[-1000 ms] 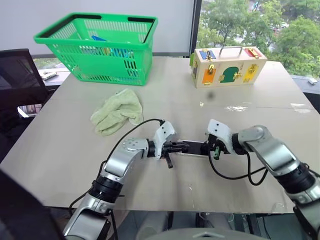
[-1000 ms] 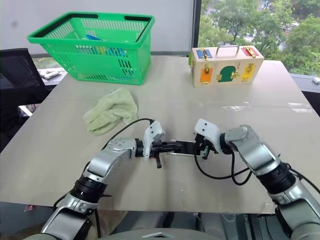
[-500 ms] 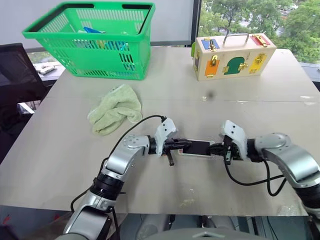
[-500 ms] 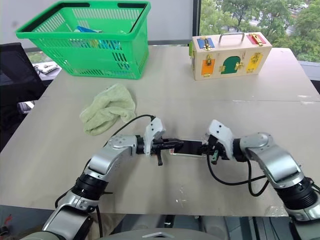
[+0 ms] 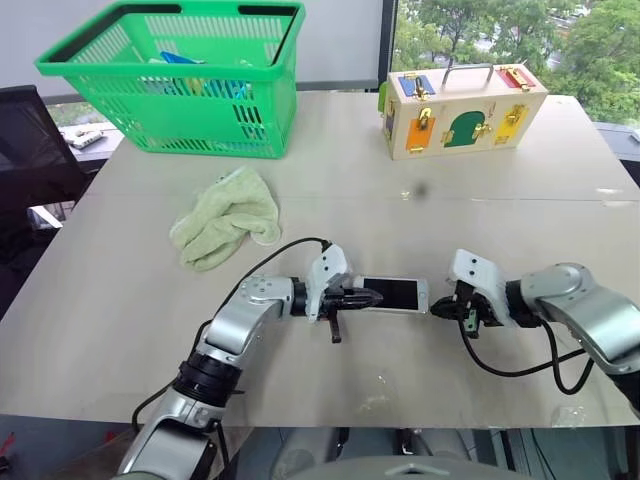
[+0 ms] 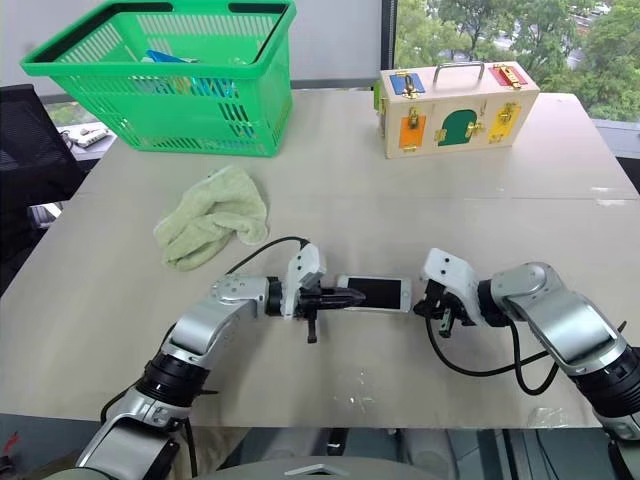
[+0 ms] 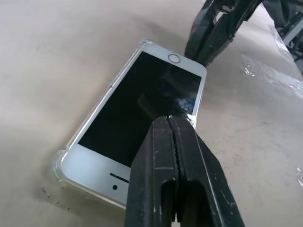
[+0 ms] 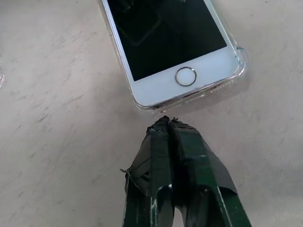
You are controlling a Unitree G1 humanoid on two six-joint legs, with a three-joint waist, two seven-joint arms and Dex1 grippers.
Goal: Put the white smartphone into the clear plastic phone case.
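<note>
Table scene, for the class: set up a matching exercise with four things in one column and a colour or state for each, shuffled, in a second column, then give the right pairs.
Things:
1. white smartphone
2. basket
3. cloth
4. left tool

States:
A. crumpled, pale green
B. lying flat, screen up, inside the clear plastic phone case
C. fingers shut, tip over the phone's end
D. bright green, at the far left of the table

Pairs: 1-B, 2-D, 3-A, 4-C

Stereo head pair looking down over the table (image 5: 120, 300), both wrist cameras close, sharing the white smartphone (image 7: 137, 118) from opposite ends
</note>
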